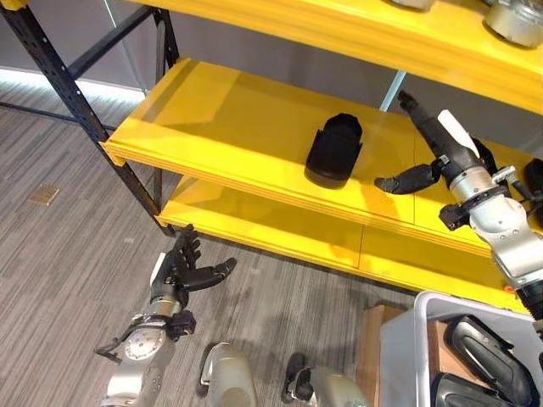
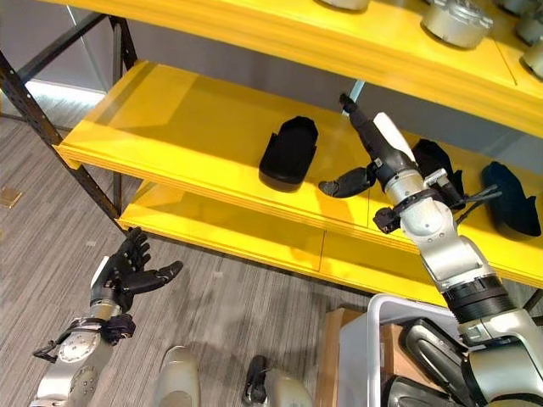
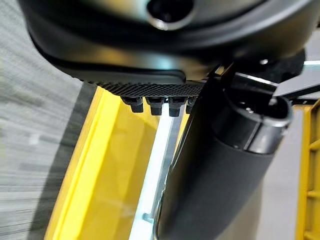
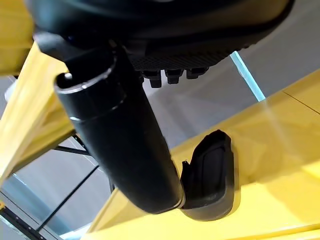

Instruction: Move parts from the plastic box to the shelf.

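Note:
A black moulded part (image 1: 334, 151) stands on the middle yellow shelf (image 1: 221, 119); the same part (image 4: 212, 175) shows in the right wrist view. My right hand (image 1: 441, 148) hovers above the shelf just right of the part, fingers straight, thumb stretched toward it, holding nothing. Two more black parts (image 2: 433, 161) (image 2: 509, 197) lie further right on the shelf. The grey plastic box (image 1: 405, 339) at the lower right holds more black parts (image 1: 488, 352). My left hand (image 1: 182, 267) hangs low over the floor, fingers spread.
A black steel upright (image 1: 76, 106) stands at the shelf's left end. A lower yellow shelf (image 1: 280, 229) lies under the middle one, and the top shelf (image 2: 407, 47) carries metal parts (image 2: 458, 21). A cardboard piece (image 1: 373, 348) is beside the box.

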Available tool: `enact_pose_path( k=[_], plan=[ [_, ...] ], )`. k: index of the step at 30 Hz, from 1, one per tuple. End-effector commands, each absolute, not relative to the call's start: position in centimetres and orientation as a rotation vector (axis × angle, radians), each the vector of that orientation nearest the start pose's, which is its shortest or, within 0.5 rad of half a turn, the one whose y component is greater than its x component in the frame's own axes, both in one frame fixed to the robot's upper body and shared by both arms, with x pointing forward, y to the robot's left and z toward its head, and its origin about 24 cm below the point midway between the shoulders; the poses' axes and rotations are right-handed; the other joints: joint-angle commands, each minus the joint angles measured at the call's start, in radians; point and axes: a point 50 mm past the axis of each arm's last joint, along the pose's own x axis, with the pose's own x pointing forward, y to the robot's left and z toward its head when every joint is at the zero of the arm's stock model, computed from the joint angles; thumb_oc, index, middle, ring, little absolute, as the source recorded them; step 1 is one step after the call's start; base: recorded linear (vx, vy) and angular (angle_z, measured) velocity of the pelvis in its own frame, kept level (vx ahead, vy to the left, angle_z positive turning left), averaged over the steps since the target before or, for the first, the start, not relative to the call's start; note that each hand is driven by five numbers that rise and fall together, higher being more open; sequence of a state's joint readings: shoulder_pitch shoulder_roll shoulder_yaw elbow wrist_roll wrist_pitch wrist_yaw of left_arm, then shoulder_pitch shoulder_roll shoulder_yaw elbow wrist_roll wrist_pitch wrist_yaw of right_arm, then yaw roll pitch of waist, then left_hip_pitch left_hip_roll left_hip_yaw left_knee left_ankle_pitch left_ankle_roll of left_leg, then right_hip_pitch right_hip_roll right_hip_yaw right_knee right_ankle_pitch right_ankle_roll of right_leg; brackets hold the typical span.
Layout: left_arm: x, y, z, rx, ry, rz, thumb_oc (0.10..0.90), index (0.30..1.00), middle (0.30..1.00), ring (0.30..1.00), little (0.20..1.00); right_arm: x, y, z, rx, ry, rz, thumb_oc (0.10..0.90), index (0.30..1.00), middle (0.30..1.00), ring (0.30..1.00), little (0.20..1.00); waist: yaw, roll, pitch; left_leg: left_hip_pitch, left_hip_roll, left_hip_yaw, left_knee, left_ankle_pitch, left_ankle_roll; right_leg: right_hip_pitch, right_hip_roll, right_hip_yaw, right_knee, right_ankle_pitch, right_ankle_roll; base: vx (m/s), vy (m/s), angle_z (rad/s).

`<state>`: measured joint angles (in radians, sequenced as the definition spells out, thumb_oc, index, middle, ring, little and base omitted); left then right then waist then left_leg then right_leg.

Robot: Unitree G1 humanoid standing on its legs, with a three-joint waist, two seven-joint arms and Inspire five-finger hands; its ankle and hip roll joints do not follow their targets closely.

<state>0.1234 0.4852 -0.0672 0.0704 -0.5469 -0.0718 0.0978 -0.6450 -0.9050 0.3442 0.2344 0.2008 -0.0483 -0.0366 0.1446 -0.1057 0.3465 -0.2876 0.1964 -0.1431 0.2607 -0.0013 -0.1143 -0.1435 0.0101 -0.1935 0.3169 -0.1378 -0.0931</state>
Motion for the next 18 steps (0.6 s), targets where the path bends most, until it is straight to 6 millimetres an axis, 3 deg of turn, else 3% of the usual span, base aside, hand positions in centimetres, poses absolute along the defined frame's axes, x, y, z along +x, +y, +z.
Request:
enact_pose_path(
  k=[1,4,8,10,18],
  plan=[
    [22.7,23.9,5.7,-0.072,-0.049,0.087,0.900,1.000,1.000,1.000,1.000,33.2,-22.9,26.4,-0.722,-0.578,0.037,0.900,1.000,1.000,1.000,1.000,0.014,0.034,-0.048,-0.076,0.034,0.034,-0.150,0.216,-0.003,0.147,-0.024,0.048,-0.058,-0.121,0.097,0.23,0.157,-0.42],
    [22.7,23.7,5.6,-0.086,-0.050,0.085,0.900,1.000,1.000,1.000,1.000,32.9,-22.6,25.1,-0.726,-0.554,0.063,0.900,1.000,1.000,1.000,1.000,0.016,0.039,-0.089,-0.014,0.032,0.006,-0.166,0.186,-0.001,0.179,-0.043,0.084,-0.064,-0.137,0.116,0.28,0.204,-0.49],
    [22.9,23.3,5.8,-0.084,-0.055,0.053,0.900,1.000,1.000,1.000,1.000,32.2,-22.9,24.7,-0.710,-0.560,0.067,0.900,1.000,1.000,1.000,1.000,0.010,0.031,-0.113,-0.008,0.015,0.059,-0.110,0.132,0.005,0.227,-0.094,0.084,-0.134,-0.116,0.147,0.22,0.185,-0.45],
    [23.3,23.2,6.1,-0.066,-0.065,0.030,0.900,1.000,1.000,1.000,1.000,31.8,-23.2,24.6,-0.695,-0.566,0.050,0.900,1.000,1.000,1.000,1.000,0.001,0.025,-0.132,-0.026,-0.008,0.105,-0.060,0.079,0.014,0.248,-0.155,0.077,-0.200,-0.081,0.181,0.25,0.278,-0.28],
    [23.5,23.6,6.4,-0.051,-0.073,0.047,0.900,1.000,1.000,1.000,1.000,31.2,-23.2,25.2,-0.687,-0.600,0.045,0.900,1.000,1.000,1.000,1.000,-0.013,-0.002,-0.137,-0.075,-0.021,0.161,0.004,0.006,0.035,0.216,-0.216,0.083,-0.255,-0.017,0.224,0.10,0.145,-0.13]
  ],
)
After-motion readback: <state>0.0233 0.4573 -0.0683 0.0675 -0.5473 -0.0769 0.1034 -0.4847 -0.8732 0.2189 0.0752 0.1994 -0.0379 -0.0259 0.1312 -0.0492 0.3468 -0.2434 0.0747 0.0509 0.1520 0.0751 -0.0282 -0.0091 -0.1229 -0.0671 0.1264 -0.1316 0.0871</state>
